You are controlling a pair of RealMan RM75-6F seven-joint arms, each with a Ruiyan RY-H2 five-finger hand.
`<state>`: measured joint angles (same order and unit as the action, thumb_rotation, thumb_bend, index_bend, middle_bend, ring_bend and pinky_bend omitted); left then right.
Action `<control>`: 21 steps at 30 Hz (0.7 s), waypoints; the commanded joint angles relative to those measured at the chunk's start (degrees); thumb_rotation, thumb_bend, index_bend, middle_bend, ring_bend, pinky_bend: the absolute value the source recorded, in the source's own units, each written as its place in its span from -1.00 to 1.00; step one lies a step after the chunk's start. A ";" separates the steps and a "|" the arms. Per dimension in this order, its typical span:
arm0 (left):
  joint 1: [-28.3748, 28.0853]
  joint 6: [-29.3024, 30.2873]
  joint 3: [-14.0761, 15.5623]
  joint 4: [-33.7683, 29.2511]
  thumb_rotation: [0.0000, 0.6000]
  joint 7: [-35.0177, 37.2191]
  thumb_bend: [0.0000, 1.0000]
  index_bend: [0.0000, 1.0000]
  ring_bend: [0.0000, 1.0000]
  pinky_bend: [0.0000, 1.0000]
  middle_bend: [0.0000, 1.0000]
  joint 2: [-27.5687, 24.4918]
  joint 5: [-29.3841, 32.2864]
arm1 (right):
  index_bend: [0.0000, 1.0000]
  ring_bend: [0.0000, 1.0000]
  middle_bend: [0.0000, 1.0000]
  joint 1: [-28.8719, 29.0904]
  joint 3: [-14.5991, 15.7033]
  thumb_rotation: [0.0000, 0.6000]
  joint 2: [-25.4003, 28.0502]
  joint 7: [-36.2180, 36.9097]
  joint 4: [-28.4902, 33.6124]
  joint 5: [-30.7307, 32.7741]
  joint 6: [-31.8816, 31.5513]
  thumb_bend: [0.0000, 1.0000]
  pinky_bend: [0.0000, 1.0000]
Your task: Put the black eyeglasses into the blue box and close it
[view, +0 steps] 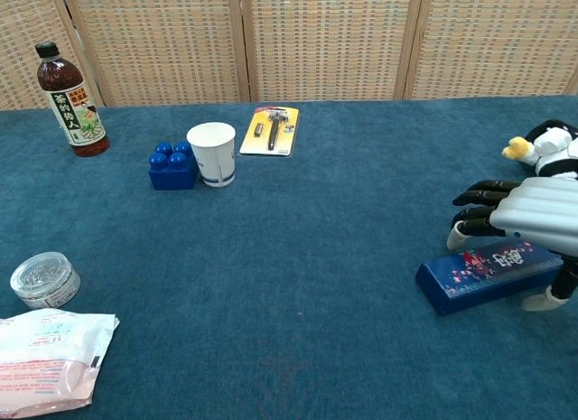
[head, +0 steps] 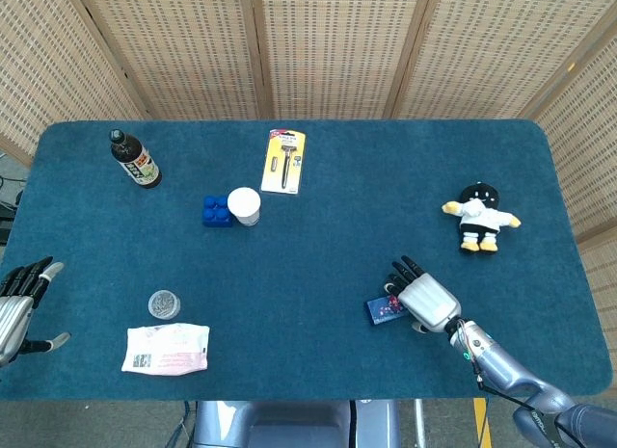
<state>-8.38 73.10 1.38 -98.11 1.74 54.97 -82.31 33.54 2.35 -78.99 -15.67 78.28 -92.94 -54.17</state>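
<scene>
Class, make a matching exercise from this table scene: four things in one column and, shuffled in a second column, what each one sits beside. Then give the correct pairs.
Things
1. paper cup
2. blue box
3. round tin
4. penguin toy

Places
A. just behind the white packet
B. right next to the blue toy brick
C. near the table's right edge
D. under the right hand

Pairs: 1-B, 2-D, 3-A, 4-C

The white packet, blue toy brick and right hand show in the chest view.

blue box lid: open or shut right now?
Shut. The blue box lies flat on the table with its lid down, no gap showing. The right hand is arched over it.
</scene>
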 commanded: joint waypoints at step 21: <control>-0.04 -0.09 0.08 -0.15 1.00 -0.67 -1.00 -1.00 -1.00 -1.00 -1.00 0.21 0.07 | -0.97 -1.00 -1.00 -0.56 1.08 1.00 -0.56 2.86 -0.95 0.56 -0.85 -0.95 -1.00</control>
<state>-8.42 73.01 1.45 -98.26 1.07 55.18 -82.24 32.74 3.00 -80.45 -13.46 76.29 -92.94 -56.27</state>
